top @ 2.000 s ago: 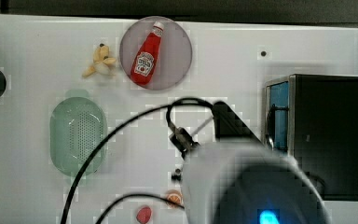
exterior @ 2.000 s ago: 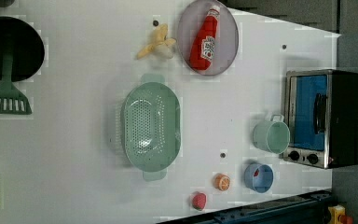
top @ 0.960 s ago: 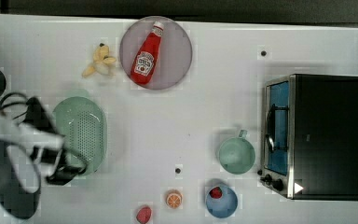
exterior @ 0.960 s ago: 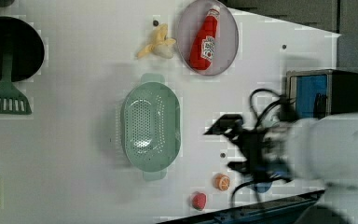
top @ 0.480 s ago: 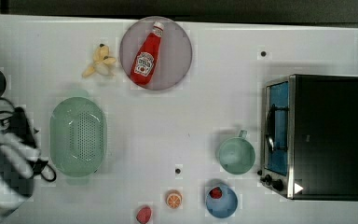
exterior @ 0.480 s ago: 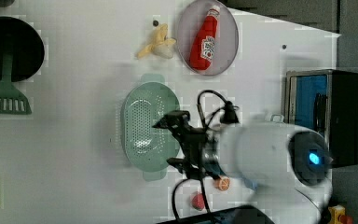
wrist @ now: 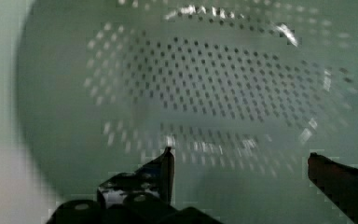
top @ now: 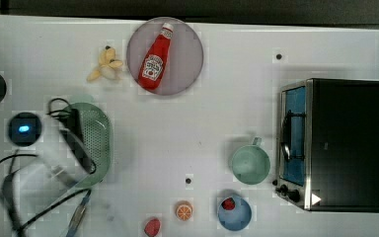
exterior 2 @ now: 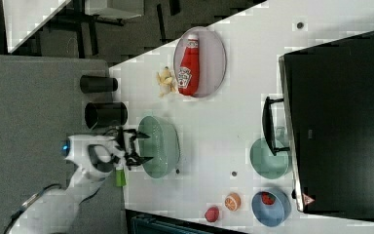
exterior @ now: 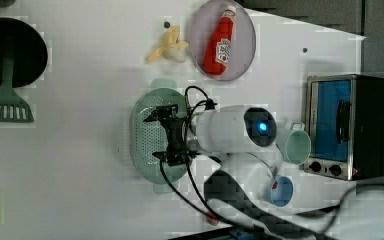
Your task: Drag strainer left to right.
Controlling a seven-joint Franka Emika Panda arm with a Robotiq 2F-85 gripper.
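Top view: strainer [top: 98, 143] sits on the white table [top: 217, 123] at approx. 9 o'clock of the frame, long axis running 12-to-6, w/ the arm's wrist covering its 9 o'clock half. End effector [exterior: 166, 136] is positioned over the strainer bowl in the left view, fingers spread wide, nothing between them; released state. Wrist view shows the perforated bowl floor directly ahead, w/ both fingertips [wrist: 165, 163] apart and inside the bowl outline; contact w/ the plastic can't be determined. Ref. objects, top view: plate [top: 187, 59] w/ ketchup bottle [top: 156, 58] at 1-2 o'clock of the strainer, mint mug [top: 249, 164] at 3 o'clock, well apart. Toaster oven [top: 335, 143] stands just beside the mug, at its 3 o'clock. Blue bowl [top: 234, 213] lies at 6 o'clock of the mug.
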